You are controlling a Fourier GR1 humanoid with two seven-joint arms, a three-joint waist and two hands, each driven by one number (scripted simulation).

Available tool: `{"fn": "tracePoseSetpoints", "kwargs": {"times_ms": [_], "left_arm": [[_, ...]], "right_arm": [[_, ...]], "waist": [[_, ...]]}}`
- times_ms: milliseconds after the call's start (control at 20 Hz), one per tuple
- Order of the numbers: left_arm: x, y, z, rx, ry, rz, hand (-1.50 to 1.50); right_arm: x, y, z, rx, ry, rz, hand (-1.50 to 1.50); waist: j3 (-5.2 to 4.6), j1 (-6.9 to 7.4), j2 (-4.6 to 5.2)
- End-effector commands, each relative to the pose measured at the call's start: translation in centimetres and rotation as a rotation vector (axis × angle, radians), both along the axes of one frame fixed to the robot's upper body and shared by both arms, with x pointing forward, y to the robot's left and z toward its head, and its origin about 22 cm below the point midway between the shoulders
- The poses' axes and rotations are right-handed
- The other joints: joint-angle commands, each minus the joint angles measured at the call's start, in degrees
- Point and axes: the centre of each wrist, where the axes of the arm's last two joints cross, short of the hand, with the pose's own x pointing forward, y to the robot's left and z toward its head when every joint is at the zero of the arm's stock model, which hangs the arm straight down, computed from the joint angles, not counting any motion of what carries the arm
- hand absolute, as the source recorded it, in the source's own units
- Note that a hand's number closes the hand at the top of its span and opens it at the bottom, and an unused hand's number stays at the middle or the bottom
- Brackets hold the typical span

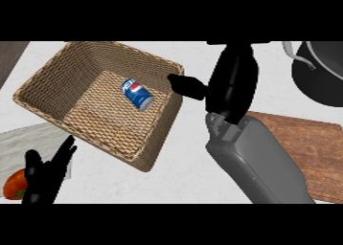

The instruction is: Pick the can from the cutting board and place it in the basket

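Observation:
A blue can [137, 94] with a red and white logo lies on its side on the floor of the woven basket [55, 72], toward its right wall. My right hand [231, 79] hovers just to the right of the basket's rim, open, its thumb pointing left toward the basket, nothing in it. The brown wooden cutting board [321, 153] lies at the right, partly hidden under my right forearm, with nothing on its visible part. My left hand [45, 173] rests open at the lower left, fingers up.
A dark pot [328, 72] with a grey rim stands at the upper right. A pale cloth [18, 143] lies at the left, and a red-orange fruit [15, 184] shows beside my left hand. A dark strip runs along the top left edge.

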Motion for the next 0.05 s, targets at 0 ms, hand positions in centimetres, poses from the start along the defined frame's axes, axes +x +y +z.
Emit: {"fn": "tracePoseSetpoints", "kwargs": {"times_ms": [0], "left_arm": [[0.13, 0.57, -0.92, -0.009, 0.076, 0.043, 0.00]], "right_arm": [[-2.83, -3.80, 0.49, 0.106, 0.072, -0.098, -1.50]], "waist": [[-0.60, -1.22, 0.18]]}}
